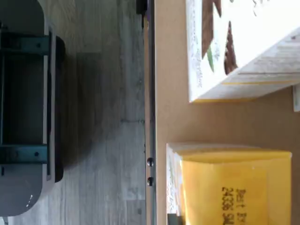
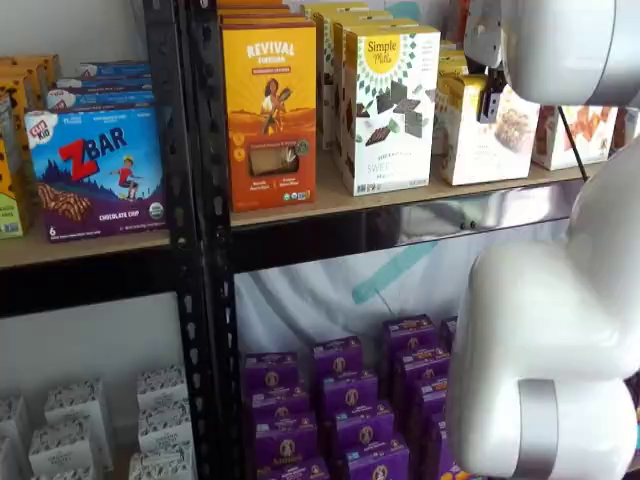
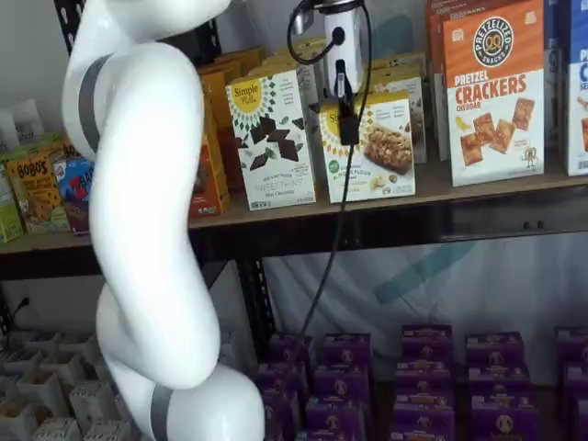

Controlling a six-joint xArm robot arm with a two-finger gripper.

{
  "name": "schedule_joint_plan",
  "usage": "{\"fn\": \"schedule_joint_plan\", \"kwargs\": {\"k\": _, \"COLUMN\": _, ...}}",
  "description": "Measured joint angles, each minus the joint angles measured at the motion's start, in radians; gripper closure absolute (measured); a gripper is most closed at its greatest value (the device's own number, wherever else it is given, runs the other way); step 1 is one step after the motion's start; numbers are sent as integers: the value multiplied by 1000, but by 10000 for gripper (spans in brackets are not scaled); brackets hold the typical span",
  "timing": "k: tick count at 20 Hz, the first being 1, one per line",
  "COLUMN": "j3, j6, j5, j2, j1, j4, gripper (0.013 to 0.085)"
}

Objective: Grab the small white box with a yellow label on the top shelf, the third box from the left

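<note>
Right now I see the end effector (image 3: 347, 96) hanging at the front of the small white box (image 3: 381, 152); its black fingers are clenched on the box's upper near edge, as far as both shelf views show; the box stands on the top shelf (image 3: 478, 188), between the taller Simple Mills box (image 3: 273, 138) to its left and the crackers box (image 3: 492, 92) to its right; in the wrist view its yellow side (image 1: 234, 187) sits near the shelf's front beam (image 1: 150, 117).
</note>
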Motion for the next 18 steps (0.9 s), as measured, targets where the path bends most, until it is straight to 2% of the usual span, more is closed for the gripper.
{"fn": "schedule_joint_plan", "kwargs": {"k": 5, "j3": 29, "j6": -2, "j5": 44, "j2": -50, "j1": -2, "j4": -13, "gripper": 650}}
{"fn": "schedule_joint_plan", "kwargs": {"k": 18, "j3": 118, "j6": -40, "j5": 89, "j2": -184, "j1": -49, "j4": 11, "gripper": 650}}
